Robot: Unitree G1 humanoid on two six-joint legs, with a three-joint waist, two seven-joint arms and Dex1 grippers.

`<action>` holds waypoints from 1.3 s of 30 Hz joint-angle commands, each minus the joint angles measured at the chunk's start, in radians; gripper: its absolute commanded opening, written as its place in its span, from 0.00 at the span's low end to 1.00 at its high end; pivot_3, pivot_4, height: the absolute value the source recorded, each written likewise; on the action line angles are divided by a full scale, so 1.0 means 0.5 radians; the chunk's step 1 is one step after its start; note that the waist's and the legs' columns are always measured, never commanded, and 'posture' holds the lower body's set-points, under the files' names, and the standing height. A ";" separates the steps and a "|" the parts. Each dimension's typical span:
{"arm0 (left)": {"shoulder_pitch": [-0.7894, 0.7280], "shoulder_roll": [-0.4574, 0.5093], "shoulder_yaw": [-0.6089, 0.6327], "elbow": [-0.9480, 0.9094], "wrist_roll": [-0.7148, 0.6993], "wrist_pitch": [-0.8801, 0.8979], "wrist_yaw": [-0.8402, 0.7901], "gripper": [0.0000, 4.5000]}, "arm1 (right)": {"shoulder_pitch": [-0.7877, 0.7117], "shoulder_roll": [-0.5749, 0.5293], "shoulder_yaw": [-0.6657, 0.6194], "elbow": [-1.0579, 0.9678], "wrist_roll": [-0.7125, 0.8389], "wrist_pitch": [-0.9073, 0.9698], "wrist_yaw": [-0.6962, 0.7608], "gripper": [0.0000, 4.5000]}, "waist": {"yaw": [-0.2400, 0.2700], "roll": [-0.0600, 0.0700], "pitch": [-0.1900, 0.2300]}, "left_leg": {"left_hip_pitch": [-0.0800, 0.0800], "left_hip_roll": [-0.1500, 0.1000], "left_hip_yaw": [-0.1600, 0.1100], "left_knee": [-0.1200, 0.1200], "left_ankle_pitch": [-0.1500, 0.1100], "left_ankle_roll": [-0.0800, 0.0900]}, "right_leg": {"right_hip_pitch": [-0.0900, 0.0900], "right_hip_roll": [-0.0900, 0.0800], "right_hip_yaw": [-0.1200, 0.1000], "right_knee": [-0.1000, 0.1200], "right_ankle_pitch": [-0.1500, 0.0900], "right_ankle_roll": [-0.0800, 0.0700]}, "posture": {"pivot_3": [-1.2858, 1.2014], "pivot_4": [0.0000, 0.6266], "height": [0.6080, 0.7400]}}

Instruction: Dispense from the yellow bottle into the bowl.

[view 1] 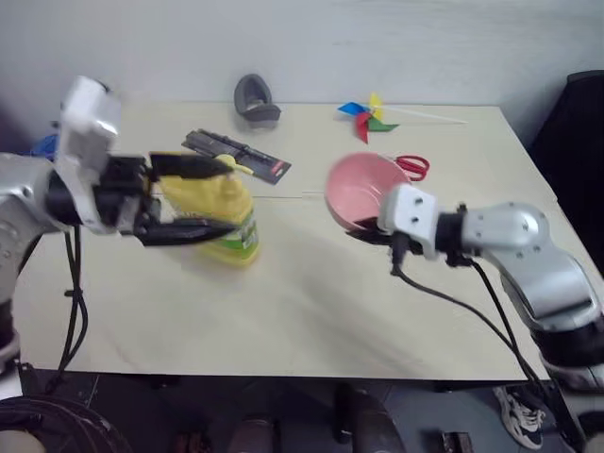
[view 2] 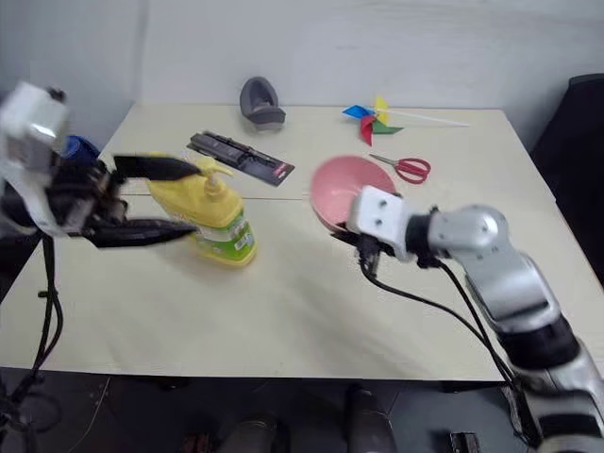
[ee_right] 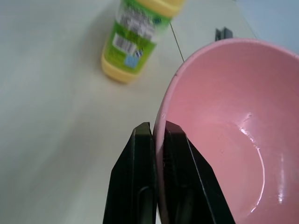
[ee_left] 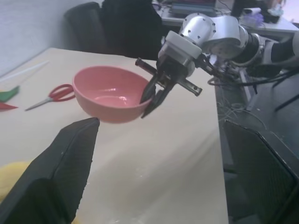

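Left eye view: the table (view 1: pixel 311 321) carries the yellow bottle (view 1: pixel 229 215) at nine o'clock, framed by the wide-spread left end effector (view 1: pixel 203 196). At three o'clock, the right end effector (ee_right: pixel 158 135) pinches the tilted, lifted pink bowl (view 1: pixel 359 189) by its rim.

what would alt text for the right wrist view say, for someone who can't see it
The right gripper, its two black fingers shut on the rim of the pink bowl, holds it tilted so its glossy inside faces the camera. Beyond, the yellow bottle with its green-and-white label stands on the pale table.
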 commanded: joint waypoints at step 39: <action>-0.338 -0.260 -0.099 0.507 0.626 -0.423 0.168 0.00 | -1.001 0.555 0.308 0.724 -0.132 -0.038 0.636 0.00 | -0.069 -0.002 -0.001 | -0.029 0.005 0.006 0.033 0.000 -0.009 | -0.031 -0.012 -0.037 0.029 0.005 -0.012 | 0.52 0.24 1.00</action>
